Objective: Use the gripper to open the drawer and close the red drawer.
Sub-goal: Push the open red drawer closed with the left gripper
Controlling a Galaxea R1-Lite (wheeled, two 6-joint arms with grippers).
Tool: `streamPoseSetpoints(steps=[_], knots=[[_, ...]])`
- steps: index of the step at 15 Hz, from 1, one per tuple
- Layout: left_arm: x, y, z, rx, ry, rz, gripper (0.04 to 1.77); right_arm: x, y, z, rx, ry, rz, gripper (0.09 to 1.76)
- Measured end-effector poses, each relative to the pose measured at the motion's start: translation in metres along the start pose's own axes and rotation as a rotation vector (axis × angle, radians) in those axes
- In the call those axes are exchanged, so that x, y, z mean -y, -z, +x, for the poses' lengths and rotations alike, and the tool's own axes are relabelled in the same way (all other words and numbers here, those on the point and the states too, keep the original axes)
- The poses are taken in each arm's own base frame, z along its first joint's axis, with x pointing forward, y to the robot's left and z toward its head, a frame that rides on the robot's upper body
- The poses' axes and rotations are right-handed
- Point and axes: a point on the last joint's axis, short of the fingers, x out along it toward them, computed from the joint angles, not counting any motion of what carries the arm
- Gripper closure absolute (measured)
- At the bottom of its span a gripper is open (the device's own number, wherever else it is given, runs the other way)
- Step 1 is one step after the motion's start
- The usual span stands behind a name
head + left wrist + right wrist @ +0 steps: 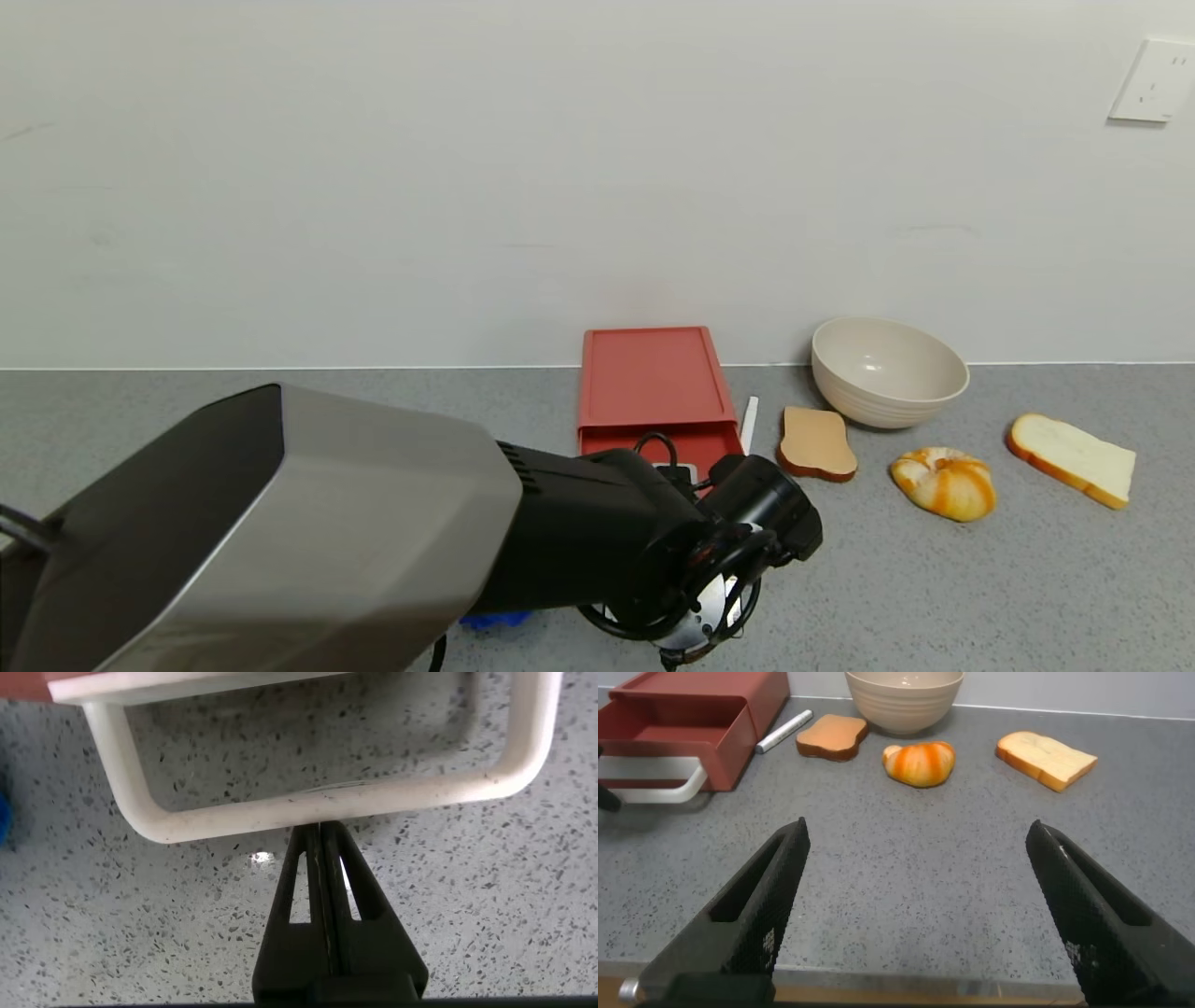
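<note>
Black left pincer (pixel 322 849) shut beside handle (pixel 318 803).

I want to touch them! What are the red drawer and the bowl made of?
The salmon-red drawer unit looks like matte plastic: flat moulded panels, even colour. Its white loop handle seems smooth plastic too, slightly scuffed. The beige round bowl could be ceramic or plastic; its soft sheen and ribbed outside leave that open.
</note>
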Motion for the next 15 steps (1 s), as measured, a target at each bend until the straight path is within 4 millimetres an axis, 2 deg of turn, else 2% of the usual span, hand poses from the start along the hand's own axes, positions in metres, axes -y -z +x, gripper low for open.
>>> streamPoseSetpoints(steps=[6,15], knots=[[-0.004,-0.015,0.002,0.033,-0.008,0.015,1.7,0.0,0.0,0.0,0.0,0.0,0.001,0.14],[-0.013,-0.04,0.017,0.113,0.022,0.046,1.7,0.0,0.0,0.0,0.0,0.0,0.001,0.14]])
